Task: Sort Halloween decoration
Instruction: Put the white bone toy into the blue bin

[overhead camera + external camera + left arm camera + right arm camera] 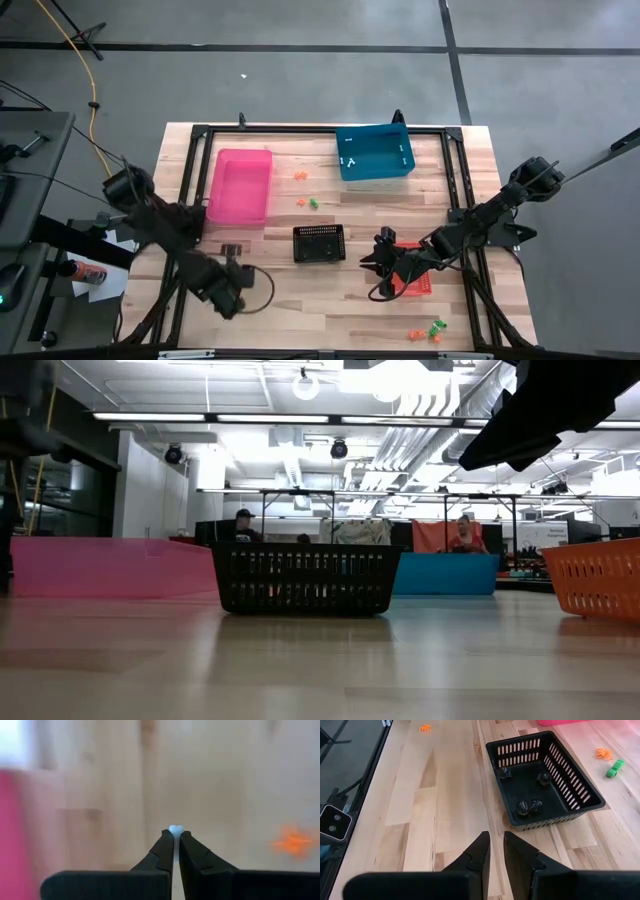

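Landmark: black bin (319,243), mid-table

Left gripper (232,250) sits to the left of the black bin, near the pink bin (241,185). In its wrist view the fingers (165,851) are pinched together on a tiny white trinket (175,829), which peeps out at the very tips. A marginal hold, by the look of it.

Right gripper (379,259) waits to the right of the black bin, beside the red bin (418,287); jaws a narrow slit apart, nothing between them.

Other trinkets: orange and green ones (310,202) beyond the black bin, toward the blue bin (373,152); more orange and green (428,330) at the near edge, right of it. Dark pieces (527,807) lie inside the black bin.

Step in hand, as judged: carry the white piece to its bin. Which bin takes white is not certain; small white bits show in the blue one. To do it well: lift straight, move slowly with no wrist jerks, keep the pinch firm, release low over the bin so the piece does not bounce out
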Controlling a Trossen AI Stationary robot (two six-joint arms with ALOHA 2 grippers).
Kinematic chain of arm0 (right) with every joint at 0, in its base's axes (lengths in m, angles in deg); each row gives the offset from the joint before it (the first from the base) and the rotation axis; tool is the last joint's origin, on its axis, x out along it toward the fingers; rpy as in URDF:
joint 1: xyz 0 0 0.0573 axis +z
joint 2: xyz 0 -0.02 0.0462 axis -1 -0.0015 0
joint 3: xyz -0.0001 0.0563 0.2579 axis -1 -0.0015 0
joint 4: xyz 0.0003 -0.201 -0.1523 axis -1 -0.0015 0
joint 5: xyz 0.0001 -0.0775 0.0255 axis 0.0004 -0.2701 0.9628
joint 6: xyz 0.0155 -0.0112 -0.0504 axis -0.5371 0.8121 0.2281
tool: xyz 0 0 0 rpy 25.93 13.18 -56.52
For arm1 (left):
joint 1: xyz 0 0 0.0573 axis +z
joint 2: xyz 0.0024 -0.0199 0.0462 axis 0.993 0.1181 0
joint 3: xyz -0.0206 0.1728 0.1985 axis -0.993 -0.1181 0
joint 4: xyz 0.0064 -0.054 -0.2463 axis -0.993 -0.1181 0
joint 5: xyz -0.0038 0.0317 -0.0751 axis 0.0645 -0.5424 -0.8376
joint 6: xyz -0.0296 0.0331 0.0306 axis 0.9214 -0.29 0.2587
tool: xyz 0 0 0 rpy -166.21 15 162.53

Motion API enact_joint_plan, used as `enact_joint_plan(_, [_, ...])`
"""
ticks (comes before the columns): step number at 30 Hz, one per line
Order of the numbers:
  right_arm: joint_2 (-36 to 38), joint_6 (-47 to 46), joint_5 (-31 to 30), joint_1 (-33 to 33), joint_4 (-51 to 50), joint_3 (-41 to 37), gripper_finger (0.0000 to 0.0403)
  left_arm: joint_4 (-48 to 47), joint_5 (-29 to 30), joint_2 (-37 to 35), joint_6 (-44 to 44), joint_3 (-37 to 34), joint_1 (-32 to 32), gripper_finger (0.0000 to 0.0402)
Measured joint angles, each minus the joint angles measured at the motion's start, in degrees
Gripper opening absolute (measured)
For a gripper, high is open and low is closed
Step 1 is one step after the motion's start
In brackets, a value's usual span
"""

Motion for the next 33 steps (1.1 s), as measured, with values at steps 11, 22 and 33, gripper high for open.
enact_joint_plan(11, [0.0,0.0,-0.2,0.0,-0.3,0.0,0.0049,16.0,14.9,-6.9,-30.7,0.2,17.1,0.0001])
enact_joint_plan(22, [0.0,2.0,-1.4,0.0,-0.8,0.0,0.0049,49.1,-0.1,-6.5,-54.7,-3.9,35.9,0.0001])
enact_joint_plan(33, [0.0,6.1,-10.8,0.0,-0.5,0.0,0.0049,94.4,-12.7,-6.6,-49.5,-21.1,47.1,0.0001])
